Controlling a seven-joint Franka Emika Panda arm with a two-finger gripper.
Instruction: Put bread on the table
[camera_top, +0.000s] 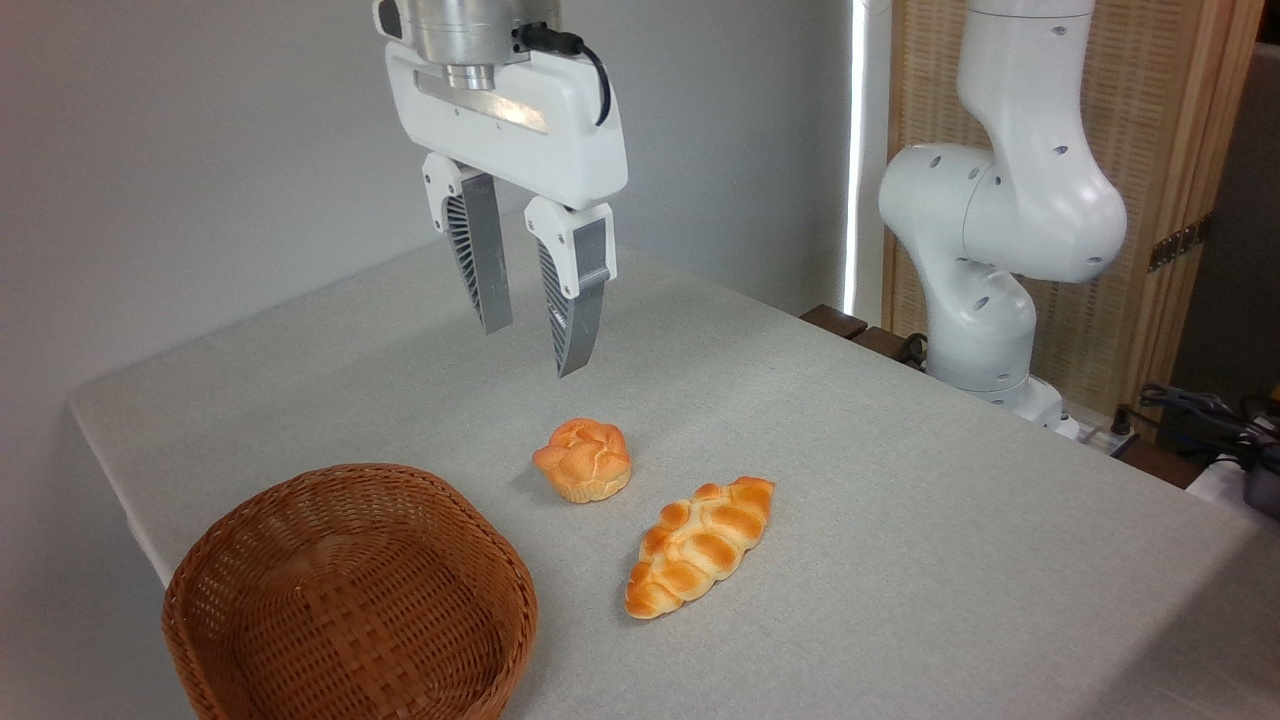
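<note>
Leftmost, a brown wicker basket (350, 595) sits at the near corner of the table (900, 520), nothing visible inside it. Above and to its right the gripper (530, 345) hangs in the air, its 2 fingers (478, 255) spread wide apart, holding nothing and touching nothing. Below it a small round bun (583, 460) rests on the cloth. Just right of the bun, apart from it, the bread (702, 545) lies flat on the table, angled with its far end to the right. A white arm base (985, 300) stands at the far edge.
</note>
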